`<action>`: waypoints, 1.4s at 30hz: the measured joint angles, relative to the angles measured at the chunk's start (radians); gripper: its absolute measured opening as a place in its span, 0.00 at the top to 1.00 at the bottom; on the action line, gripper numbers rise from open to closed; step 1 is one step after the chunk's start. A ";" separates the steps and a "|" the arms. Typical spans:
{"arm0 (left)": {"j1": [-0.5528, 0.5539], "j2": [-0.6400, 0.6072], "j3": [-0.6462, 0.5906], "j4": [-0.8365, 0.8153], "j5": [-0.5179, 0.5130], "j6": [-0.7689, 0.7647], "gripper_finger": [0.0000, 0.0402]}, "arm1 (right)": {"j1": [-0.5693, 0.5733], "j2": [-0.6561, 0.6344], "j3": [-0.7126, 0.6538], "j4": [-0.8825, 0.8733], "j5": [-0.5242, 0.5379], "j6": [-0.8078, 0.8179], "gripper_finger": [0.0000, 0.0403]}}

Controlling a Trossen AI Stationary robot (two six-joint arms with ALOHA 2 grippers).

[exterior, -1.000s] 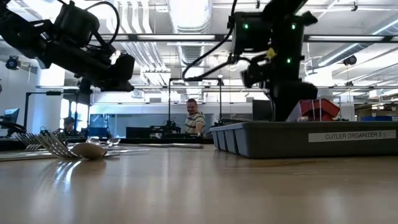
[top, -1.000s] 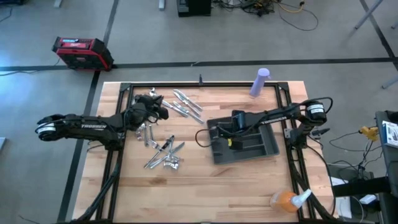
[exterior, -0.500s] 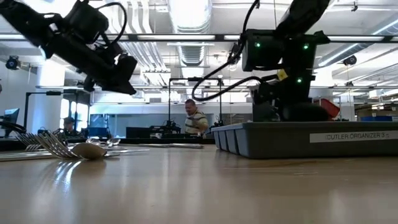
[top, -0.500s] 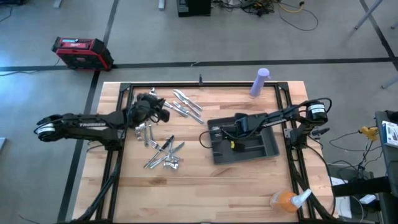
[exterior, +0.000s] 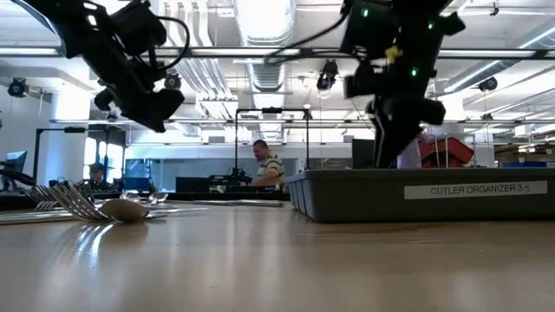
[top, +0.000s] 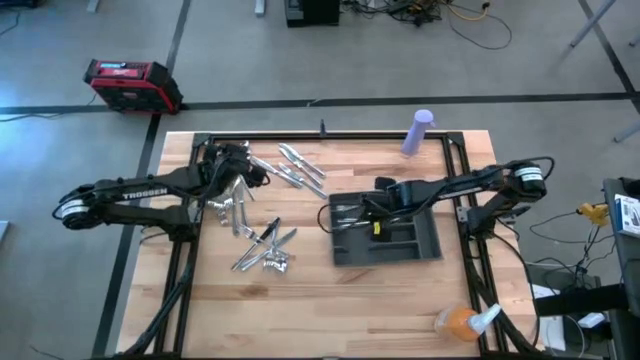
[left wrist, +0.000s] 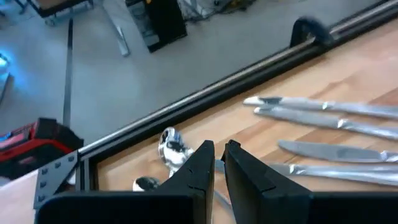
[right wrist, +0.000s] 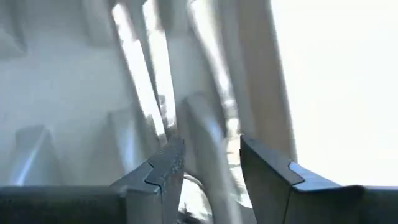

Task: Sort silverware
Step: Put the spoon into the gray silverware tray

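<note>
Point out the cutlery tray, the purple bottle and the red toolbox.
cutlery tray point(top: 432, 252): high view, right rim.
purple bottle point(top: 418, 133): high view, mid body.
red toolbox point(top: 130, 82): high view, top face.

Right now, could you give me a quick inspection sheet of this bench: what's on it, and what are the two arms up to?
Surface: wooden table inside a black frame.
Job's things: silverware lies loose on the table's left half, knives near the far edge; at least one piece in the grey tray.
Clutter: purple bottle at the far edge, orange spray bottle at the near right corner.
Grippers: left tool is nearly shut above the far-left silverware; right tool is open, down in the tray.
Cables: a black one runs along the right arm; more lie on the floor.
Surroundings: red case on the floor; person in the room behind.
</note>
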 joint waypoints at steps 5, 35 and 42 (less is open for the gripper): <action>0.115 0.024 -0.016 0.008 0.154 0.116 0.94 | -0.058 -0.099 0.000 0.065 0.063 0.018 0.62; 0.421 0.393 0.084 0.010 0.315 0.039 0.93 | -0.103 0.033 -0.116 0.896 -0.138 0.094 0.53; 0.488 0.596 0.163 0.013 0.345 0.025 0.86 | -0.028 0.040 -0.093 0.915 -0.055 0.146 0.52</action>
